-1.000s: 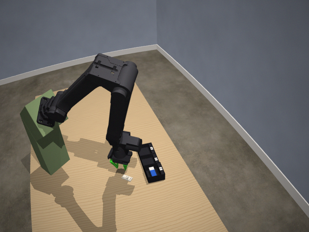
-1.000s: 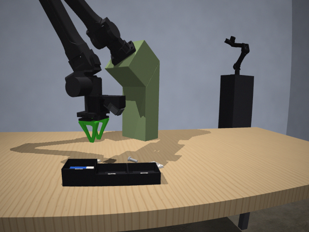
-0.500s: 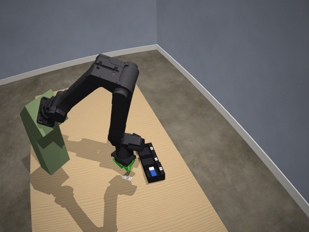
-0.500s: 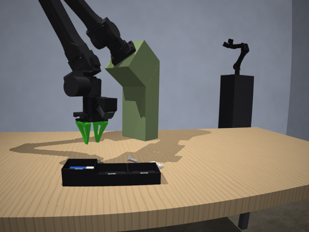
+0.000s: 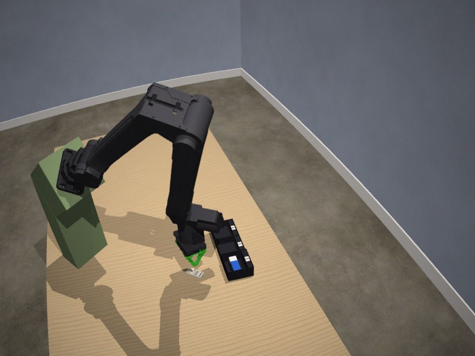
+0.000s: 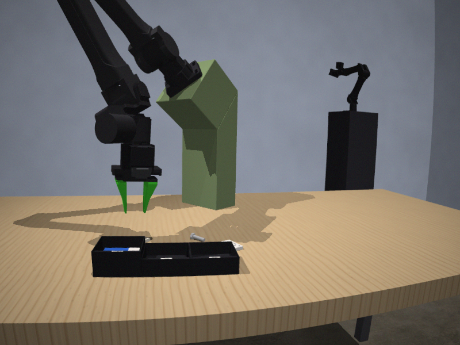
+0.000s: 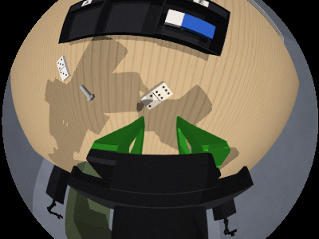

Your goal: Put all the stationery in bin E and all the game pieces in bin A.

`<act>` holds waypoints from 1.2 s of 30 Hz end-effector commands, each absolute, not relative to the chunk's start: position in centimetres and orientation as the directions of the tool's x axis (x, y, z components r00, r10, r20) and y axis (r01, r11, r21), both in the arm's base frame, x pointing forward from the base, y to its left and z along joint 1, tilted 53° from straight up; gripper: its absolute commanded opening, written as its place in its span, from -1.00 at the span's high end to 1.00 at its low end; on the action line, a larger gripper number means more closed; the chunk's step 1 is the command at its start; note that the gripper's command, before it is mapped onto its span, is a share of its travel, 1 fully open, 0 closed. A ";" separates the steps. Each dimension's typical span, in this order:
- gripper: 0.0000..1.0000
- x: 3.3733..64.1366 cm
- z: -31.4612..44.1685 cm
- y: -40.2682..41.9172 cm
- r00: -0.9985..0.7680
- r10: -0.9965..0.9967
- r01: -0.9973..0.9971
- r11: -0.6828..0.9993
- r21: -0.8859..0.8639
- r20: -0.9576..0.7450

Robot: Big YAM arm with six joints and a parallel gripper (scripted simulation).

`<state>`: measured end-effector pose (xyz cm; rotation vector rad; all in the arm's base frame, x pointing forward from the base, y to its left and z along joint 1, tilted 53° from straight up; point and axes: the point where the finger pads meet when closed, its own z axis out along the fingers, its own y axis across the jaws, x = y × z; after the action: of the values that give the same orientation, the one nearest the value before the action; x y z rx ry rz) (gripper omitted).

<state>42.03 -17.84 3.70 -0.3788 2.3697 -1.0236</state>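
Note:
My gripper [image 5: 195, 263] [image 6: 134, 211] [image 7: 159, 122] is open and empty, its green fingers pointing down. It hangs a little above a white domino [image 5: 195, 272] [image 7: 159, 95] that lies flat on the table; in the exterior view this domino [image 6: 148, 239] only peeks out behind the bins. A row of three joined black bins [image 5: 239, 273] [image 6: 165, 265] [image 7: 69, 29] stands just beyond it. A blue and white eraser [image 5: 234, 263] [image 6: 121, 249] [image 7: 191, 22] lies in the end bin nearest the gripper. A second domino [image 6: 234, 245] [image 7: 63, 68] lies by the far end of the row. The bin labels are too small to read.
A grey bolt [image 6: 196, 236] [image 7: 86, 92] lies on the table behind the bins, between the two dominoes. The arm's green pedestal [image 5: 69, 214] [image 6: 210, 148] stands at the back of the table. A black pedestal [image 6: 351, 148] with a small arm stands beyond the table.

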 end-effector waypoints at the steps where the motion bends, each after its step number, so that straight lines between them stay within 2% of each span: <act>1: 0.19 42.2 3.0 -16.2 -0.818 -0.335 0.077 0.741 -0.667 -0.467; 18: 0.19 41.9 4.0 -17.6 -0.696 -0.006 0.390 0.836 -0.386 -0.718; 20: 0.19 41.9 4.0 -17.6 -0.696 -0.006 0.390 0.836 -0.386 -0.718; 31: 0.19 41.9 2.8 -17.0 -0.544 0.292 0.608 0.783 -0.130 -0.786; 36: 0.19 42.1 3.5 -17.1 -0.534 0.290 0.610 0.782 -0.125 -0.795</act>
<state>41.99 -17.30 3.23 0.6134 2.1714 -0.5339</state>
